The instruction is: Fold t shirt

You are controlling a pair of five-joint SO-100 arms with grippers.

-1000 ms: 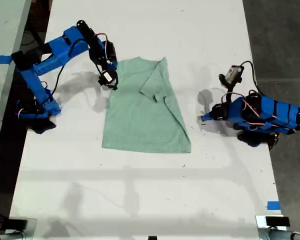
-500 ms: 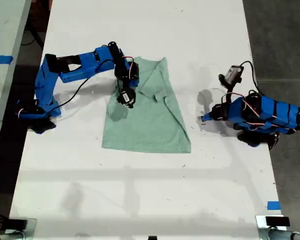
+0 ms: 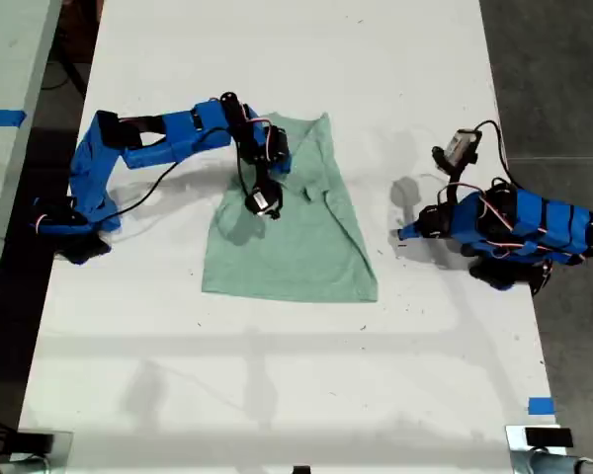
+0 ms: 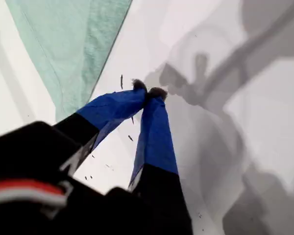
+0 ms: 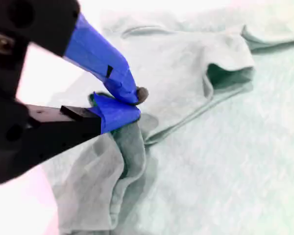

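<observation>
1. While the t shirt (image 3: 289,232) lies flat near the middle of the white table (image 3: 277,395), my second gripper (image 3: 264,200) has travelled further over the cloth than half a second ago, from the garment's edge on the exterior view's left toward its centre.
2. Pinched between that gripper's blue jaws is a gathered fold of the mint fabric (image 5: 125,142), seen clearly in the second wrist view; the jaws are closed down tight on it.
3. Compared with a second ago, the side of the shirt on the exterior view's left has been drawn inward, so the upper part of the garment looks narrower and bunched under the arm.
4. My first gripper (image 4: 148,90) has not moved: it sits on the exterior view's right, well apart from the shirt, its two blue fingertips (image 4: 137,85) touching with nothing between them above bare table.
5. Only a corner of the shirt's hem shows in the first wrist view.
</observation>
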